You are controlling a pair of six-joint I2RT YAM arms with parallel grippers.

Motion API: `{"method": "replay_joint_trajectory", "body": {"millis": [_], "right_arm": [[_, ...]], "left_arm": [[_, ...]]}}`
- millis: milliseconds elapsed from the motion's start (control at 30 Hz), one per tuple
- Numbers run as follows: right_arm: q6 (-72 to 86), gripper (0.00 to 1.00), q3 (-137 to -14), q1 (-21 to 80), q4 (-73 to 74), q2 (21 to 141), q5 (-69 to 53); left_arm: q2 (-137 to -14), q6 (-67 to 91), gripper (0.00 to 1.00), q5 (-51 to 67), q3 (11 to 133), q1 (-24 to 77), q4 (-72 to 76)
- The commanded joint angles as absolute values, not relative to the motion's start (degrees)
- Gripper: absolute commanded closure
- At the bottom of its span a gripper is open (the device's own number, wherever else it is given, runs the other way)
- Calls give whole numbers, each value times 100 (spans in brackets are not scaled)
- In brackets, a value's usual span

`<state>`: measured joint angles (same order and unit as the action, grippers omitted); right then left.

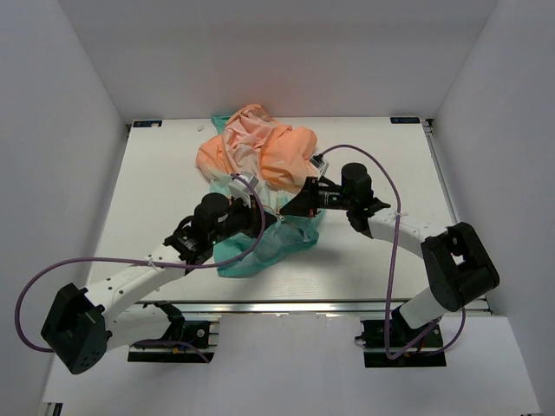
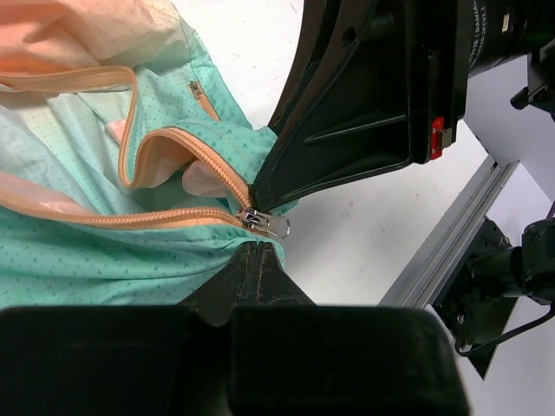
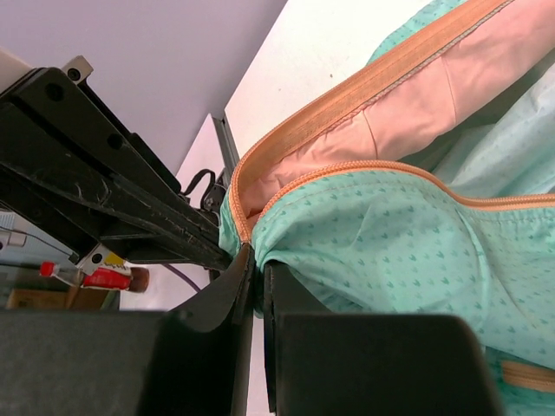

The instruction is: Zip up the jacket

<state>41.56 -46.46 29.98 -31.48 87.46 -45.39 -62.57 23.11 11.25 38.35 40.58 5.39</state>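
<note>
White tabletop (image 1: 156, 173) is carrying the jacket (image 1: 260, 152), which is lying crumpled near its middle. Left end effector (image 2: 257, 258) is pinching the teal hem just under the slider (image 2: 264, 223). Right end effector (image 3: 252, 258) is pressing together, apparently on the hem edge alongside. Teeth are gaping apart above the slider, so nearly all the zipping is remaining.

A flat white worktop (image 1: 156, 182) lies between plain white walls (image 1: 286, 52) at 9, 12 and 3 o'clock, evenly lit.
</note>
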Motion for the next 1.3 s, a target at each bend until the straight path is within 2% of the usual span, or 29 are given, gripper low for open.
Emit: {"method": "replay_joint_trajectory", "body": {"millis": [0, 400, 667, 700, 733, 800, 867, 1000, 1033, 1100, 1133, 1167, 1267], "right_arm": [[4078, 100, -5045, 2909, -3559, 8552, -3999], [4306, 100, -4922, 2848, -3569, 8148, -3147], [4412, 100, -4843, 2769, -3612, 8112, -3339], [4386, 100, -4817, 2777, -3595, 8104, -3375], [4386, 100, -4747, 2777, -3534, 8095, -3419], [4342, 100, -4676, 2777, -3472, 8095, -3559], [4359, 100, -4510, 2777, -3454, 8068, -3717], [4395, 100, -4254, 2777, -3463, 7928, -3867], [4403, 100, -4219, 2777, -3463, 7867, -3885], [4412, 100, -4123, 2777, -3463, 7796, -3937], [4430, 100, -4105, 2777, -3463, 7735, -3972], [4438, 100, -4078, 2769, -3472, 7708, -4016], [4500, 100, -3982, 2777, -3498, 7612, -4113]], "left_arm": [[-6100, 2347, 100, 2162, 3709, 4315, 404], [-6267, 2470, 100, 2267, 3595, 4605, 132], [-6293, 2795, 100, 1671, 3656, 4737, -281], [-6319, 2891, 86, 1522, 3726, 4729, -447], [-6328, 2926, 79, 1434, 3848, 4737, -500], [-6363, 3092, 55, 1274, 3955, 4737, -641], [-6372, 3137, 44, 1266, 3990, 4737, -659], [-6188, 3366, 38, 1038, 3964, 4729, -870], [-6118, 3410, 31, 1011, 3946, 4737, -853], [-5907, 3611, 26, 854, 3920, 4729, -765], [-5837, 3682, 19, 809, 3903, 4729, -721], [-5732, 3752, 5, 713, 3920, 4720, -703], [-5643, 4051, 2, 597, 4016, 4545, -651]]}}
